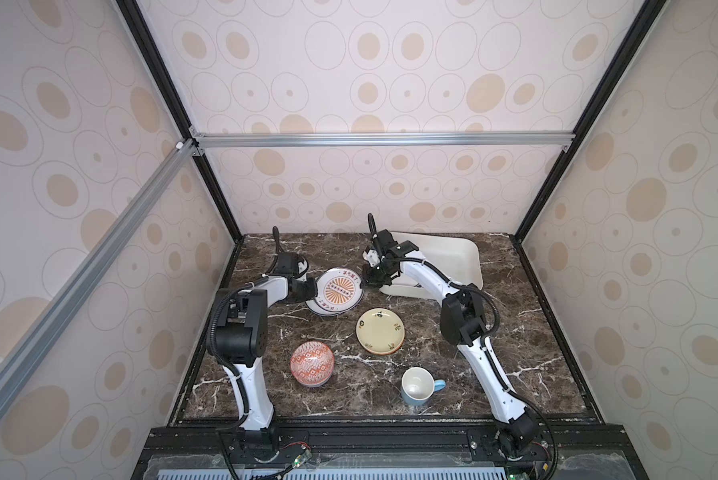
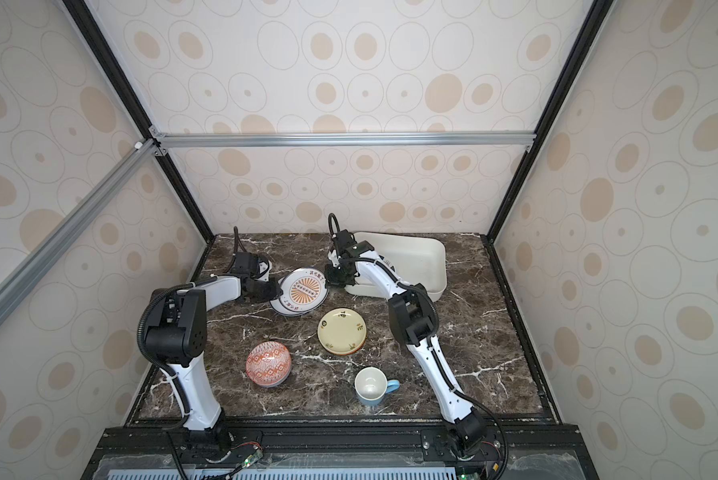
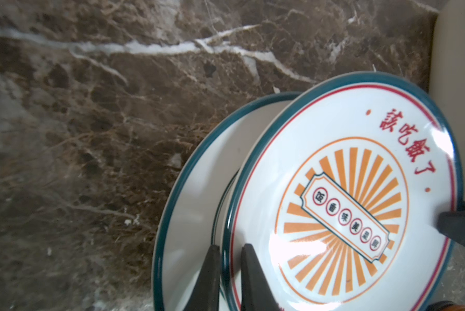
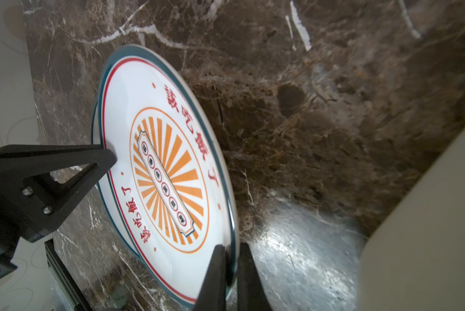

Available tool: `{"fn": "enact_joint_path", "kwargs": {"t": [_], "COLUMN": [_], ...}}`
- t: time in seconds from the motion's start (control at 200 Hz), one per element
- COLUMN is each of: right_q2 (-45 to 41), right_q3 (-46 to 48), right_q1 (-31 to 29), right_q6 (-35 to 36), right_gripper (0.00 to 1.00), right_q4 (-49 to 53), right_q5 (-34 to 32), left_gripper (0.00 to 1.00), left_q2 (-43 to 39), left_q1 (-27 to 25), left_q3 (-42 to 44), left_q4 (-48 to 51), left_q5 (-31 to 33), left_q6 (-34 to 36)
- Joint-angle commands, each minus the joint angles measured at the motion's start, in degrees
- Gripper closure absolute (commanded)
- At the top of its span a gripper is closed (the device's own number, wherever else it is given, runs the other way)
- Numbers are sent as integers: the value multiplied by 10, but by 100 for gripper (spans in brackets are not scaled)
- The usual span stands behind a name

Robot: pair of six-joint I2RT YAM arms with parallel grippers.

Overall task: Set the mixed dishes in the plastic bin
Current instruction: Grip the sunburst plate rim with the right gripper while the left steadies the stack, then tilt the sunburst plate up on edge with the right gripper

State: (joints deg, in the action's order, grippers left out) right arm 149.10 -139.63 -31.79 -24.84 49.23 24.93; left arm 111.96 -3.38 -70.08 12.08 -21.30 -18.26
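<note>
Left gripper (image 1: 315, 291) pinches left rim of white plate (image 1: 340, 289); right gripper (image 1: 365, 285) pinches right rim. It sits raised, offset over second plate (image 3: 188, 215), mid-table. Bin (image 1: 471, 266) just right, far side. Yellow plate (image 1: 380, 330), bowl (image 1: 311, 362), mug (image 1: 417, 384) nearer, well apart.

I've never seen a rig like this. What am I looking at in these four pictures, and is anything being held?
Two robot arms, the left arm and the right arm, stand at the near edge of a marble table. Two pictures look down from overhead; the other two come from a camera on each wrist. On the table sit a cream-yellow plate, a patterned bowl, a light-blue mug and, at the back, an off-white plastic bin. The left arm's jaws and the right arm's jaws pinch opposite rims of a white plate, held tilted over a second green-rimmed plate.
</note>
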Motion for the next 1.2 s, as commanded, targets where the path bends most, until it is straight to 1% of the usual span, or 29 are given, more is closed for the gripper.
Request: {"fn": "enact_joint_path", "kwargs": {"t": [0.0,0.105,0.165,0.25,0.365,0.46,0.545,0.685,0.89,1.05,1.195], "right_q2": [-13,-23,-28,-37,-48,-56,-63,-72,-90,-95,-112], "right_q3": [14,12,10,4,0,0,1,14,60,63,67], "right_q1": [-16,-13,-11,-9,-3,3,8,18,30,37,59], "right_q6": [21,16,11,6,-9,-19,-23,-35,-70,-78,-85], "right_gripper": [100,100,100,100,100,100,100,100,100,100,100], "right_q4": [9,5,0,-5,-13,-21,-24,-40,-93,-99,-107], "right_q5": [11,26,40,51,69,79,82,97,124,139,148], "left_gripper": [83,79,69,67,59,48,43,41,43,43,42], "left_q2": [12,2,-6,-23,-47,-71,-92,-115,-125,-133,-136], "left_q1": [-23,-20,-13,8,41,62,72,81,84,87,90], "left_q3": [-10,-20,-24,-28,-38,-54,-72,-86,-69,-53,-54], "left_q4": [12,24,27,29,35,47,60,61,52,46,47], "left_q5": [-30,-10,0,5,5,6,13,8,-2,-4,-3], "left_q6": [8,17,17,15,11,17,24,17,6,2,1]}}
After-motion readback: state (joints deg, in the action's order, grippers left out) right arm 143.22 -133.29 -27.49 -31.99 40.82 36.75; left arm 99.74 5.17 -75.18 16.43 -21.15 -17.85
